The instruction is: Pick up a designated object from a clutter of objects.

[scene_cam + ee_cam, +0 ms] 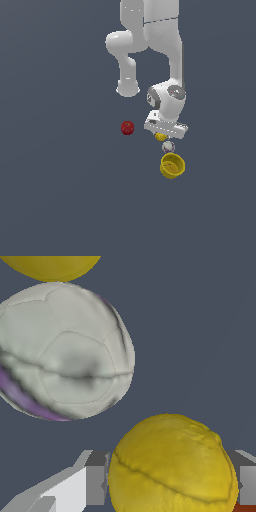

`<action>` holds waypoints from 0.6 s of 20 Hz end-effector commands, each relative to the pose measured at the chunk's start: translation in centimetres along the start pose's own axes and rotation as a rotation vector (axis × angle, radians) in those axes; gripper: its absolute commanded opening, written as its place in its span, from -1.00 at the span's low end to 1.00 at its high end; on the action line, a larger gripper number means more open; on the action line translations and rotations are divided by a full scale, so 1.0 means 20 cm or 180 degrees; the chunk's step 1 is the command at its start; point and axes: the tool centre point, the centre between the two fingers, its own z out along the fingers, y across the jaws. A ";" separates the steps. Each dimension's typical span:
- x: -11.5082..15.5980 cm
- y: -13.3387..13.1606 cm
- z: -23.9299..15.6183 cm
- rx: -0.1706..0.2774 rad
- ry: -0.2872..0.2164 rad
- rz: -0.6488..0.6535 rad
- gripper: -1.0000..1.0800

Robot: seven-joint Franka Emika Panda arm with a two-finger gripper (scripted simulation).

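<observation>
My claw (pixel 171 485) straddles the lemon (pixel 172 466), fingers (pixel 95 485) apart either side, not yet gripping. Grasp stage; next, close and lift clear of the patterned ball (pixel 62 351).

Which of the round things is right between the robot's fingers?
The small yellow lemon. It sits in the hand, with a finger on each side. The white and purple ball and the red apple lie apart.

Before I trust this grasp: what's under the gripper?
The yellow lemon sits between the fingers of the gripper. The white-purple ball lies apart from it. The lemon's underside is hidden.
</observation>
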 end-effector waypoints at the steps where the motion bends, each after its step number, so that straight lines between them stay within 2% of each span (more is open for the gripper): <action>1: 0.00 0.00 0.00 0.0000 0.0000 0.0000 -1.00; 12: -0.02 -0.03 -0.20 0.0000 0.0000 0.0000 -1.00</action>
